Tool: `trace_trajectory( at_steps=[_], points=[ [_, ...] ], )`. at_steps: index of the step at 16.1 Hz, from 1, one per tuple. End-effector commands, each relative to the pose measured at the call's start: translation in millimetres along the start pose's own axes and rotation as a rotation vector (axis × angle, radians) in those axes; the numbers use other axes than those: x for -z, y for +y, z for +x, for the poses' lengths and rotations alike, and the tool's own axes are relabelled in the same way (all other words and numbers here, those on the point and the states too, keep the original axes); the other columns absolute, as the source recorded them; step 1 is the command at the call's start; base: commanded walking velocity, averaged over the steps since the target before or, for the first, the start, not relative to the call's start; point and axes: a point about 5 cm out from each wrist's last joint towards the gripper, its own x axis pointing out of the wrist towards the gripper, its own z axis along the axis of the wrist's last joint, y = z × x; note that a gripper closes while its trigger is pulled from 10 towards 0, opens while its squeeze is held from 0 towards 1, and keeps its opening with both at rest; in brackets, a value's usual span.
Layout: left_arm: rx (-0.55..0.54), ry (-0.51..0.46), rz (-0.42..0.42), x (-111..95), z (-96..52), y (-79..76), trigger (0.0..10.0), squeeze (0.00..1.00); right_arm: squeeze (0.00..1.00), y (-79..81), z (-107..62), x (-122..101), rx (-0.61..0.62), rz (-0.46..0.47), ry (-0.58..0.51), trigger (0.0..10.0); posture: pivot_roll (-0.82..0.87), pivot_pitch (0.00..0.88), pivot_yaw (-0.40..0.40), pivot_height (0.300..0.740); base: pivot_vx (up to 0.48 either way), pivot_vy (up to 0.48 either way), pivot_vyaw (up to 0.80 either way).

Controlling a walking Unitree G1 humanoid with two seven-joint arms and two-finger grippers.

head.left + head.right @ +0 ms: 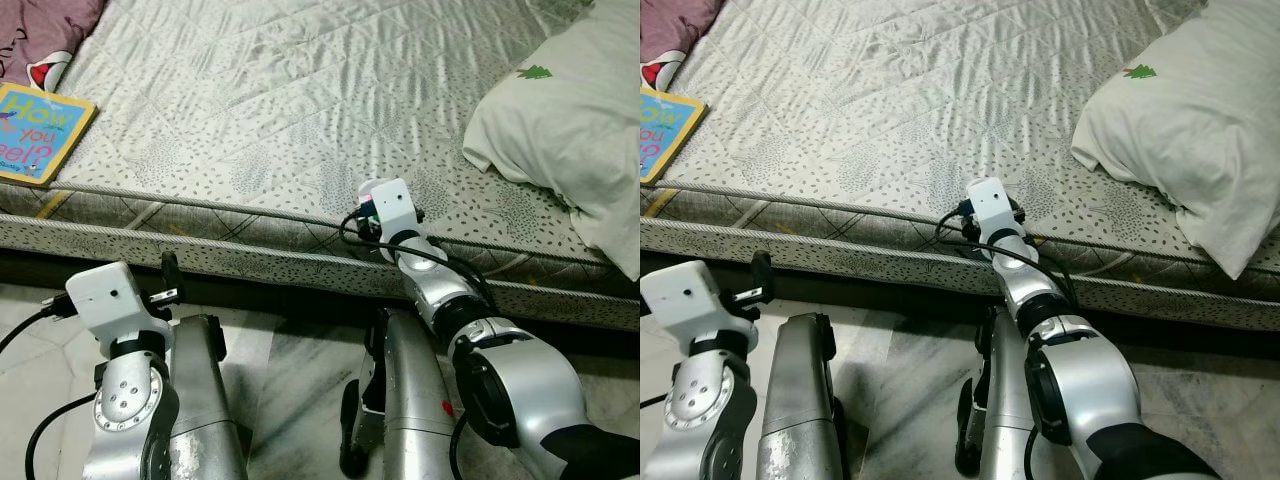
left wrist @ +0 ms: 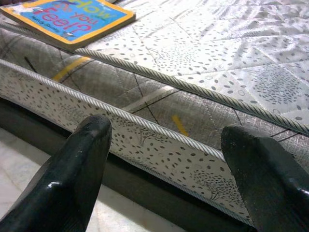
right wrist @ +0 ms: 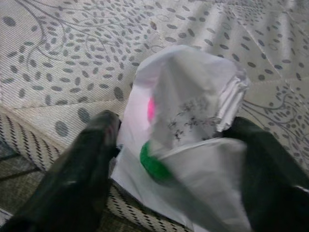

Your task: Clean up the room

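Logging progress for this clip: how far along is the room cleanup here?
Nothing looks finished yet. In hand: the right gripper is closed on a crumpled paper at the mattress edge. The left gripper is open and empty beside the bed. Left: a book and pillow on the mattress.

The right pincer (image 3: 169,145) gripped a crumpled white paper (image 3: 188,125) whose lower part ran past the frame edge; its printed marks were too blurred to read. In the head views the white wrist camera housing (image 1: 388,207) hid that pincer's fingers. The book (image 1: 38,130) was cut by the left edge, its title partly lost. The pillow (image 1: 570,120) ran off the right edge. A pink cloth (image 1: 45,30) lay cropped at the top-left corner. The left pincer's finger bases were cut below.
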Motion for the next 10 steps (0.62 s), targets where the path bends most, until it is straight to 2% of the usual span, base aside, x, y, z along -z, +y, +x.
trace_trajectory(
  at_steps=[1, 6, 10],
  points=[
    [-0.011, 0.012, -0.004, 2.7, 0.3, 1.7, 10.0, 0.0, 0.0, 3.2, -2.1, 11.5, -0.012, 0.023, 0.059, 0.0, 0.27, 0.193, -0.073, 0.489, 0.0, 0.0, 0.0],
    [0.003, -0.02, -0.016, 0.0, 15.6, -3.9, 10.0, 0.0, 0.0, -0.9, 0.6, 1.1, 0.001, 0.044, 0.027, 0.0, 0.25, 0.125, -0.075, 0.489, 0.0, 0.0, 0.0],
    [0.018, -0.037, -0.019, -0.1, 28.7, -8.1, 10.0, 0.0, 0.0, -0.2, 0.5, 1.1, -0.001, 0.057, 0.023, 0.0, 0.23, 0.062, -0.072, 0.489, 0.0, 0.0, 0.0]
  ],
)
